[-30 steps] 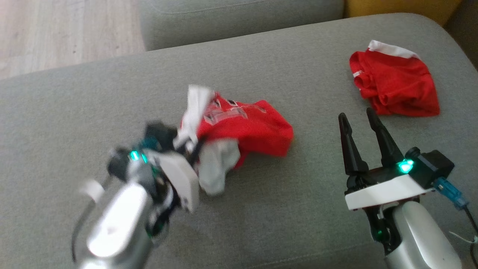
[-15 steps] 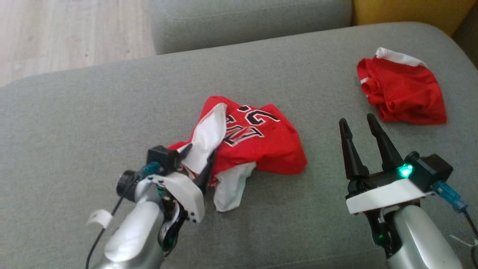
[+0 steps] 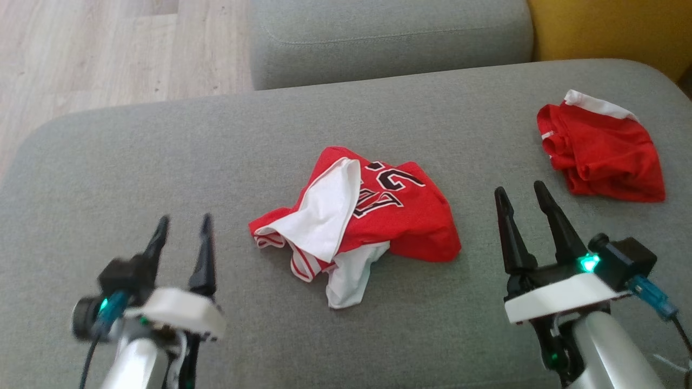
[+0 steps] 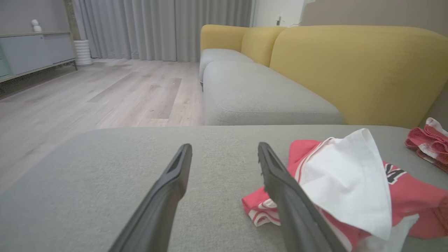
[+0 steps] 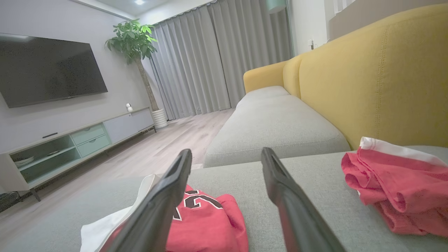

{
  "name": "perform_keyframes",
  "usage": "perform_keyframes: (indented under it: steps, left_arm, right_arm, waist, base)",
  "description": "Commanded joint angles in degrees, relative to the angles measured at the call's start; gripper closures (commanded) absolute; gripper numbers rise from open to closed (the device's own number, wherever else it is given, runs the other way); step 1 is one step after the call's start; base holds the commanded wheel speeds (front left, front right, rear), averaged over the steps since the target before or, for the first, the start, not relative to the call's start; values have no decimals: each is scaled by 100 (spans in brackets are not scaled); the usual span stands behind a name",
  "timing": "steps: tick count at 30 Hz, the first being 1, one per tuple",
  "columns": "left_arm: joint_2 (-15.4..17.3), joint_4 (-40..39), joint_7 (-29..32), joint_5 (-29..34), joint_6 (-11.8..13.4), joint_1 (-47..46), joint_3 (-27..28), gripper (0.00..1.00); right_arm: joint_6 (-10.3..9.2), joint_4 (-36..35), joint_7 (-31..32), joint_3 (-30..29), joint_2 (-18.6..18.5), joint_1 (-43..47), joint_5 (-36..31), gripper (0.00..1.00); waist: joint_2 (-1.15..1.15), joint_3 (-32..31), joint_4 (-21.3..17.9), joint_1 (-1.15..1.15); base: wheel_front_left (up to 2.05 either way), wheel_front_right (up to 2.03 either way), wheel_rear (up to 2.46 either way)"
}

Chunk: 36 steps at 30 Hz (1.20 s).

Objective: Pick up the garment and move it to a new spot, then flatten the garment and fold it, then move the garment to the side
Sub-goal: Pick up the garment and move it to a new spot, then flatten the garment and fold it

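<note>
Garment (image 3: 389, 221): a red jersey with white lining and black-and-white lettering. It lies crumpled near the middle of the grey cushion (image 3: 135, 162). A white flap is turned over its left part and a white edge pokes out on the near side. It is neither flattened nor folded.

Left end effector (image 3: 184, 220): fingers spread, nothing between them. It stands to the left of the garment and apart from it, fingers pointing away from the robot.

Right end effector (image 3: 519, 189): fingers spread, empty. It stands to the right of the garment, clear of it.

Second red garment (image 3: 603, 154): bunched, with a white band, at the far right of the cushion and well apart from the jersey.

Surroundings: wooden floor (image 3: 108, 54) beyond the cushion's far left edge; yellow backrest (image 3: 611, 27) at the far right.
</note>
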Motion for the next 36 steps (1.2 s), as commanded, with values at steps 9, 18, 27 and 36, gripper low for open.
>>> perform_keyframes:
  steps: [9,18,27,36]
  left_arm:
    - [-112,-847,-70,289,8,722,702,0]
    - [-411,-841,-70,470,-219,733,891,0]
    - [-569,-719,-71,619,-381,712,1057,0]
    - [-534,-338,47,712,-654,584,952,0]
  right_arm:
    - [40,-44,-62,-91,-3,208,42,0]
    - [40,-52,-62,-39,-36,120,35,0]
    - [40,-20,-62,-32,-30,96,46,0]
    - [40,-8,-62,-29,-9,68,47,0]
  waist:
    - [0,5,61,0]
    - [0,24,116,0]
    - [0,17,101,0]
    - [0,19,66,0]
  base:
    - [0,0,0]
    - [0,0,0]
    - [0,0,0]
    - [0,0,0]
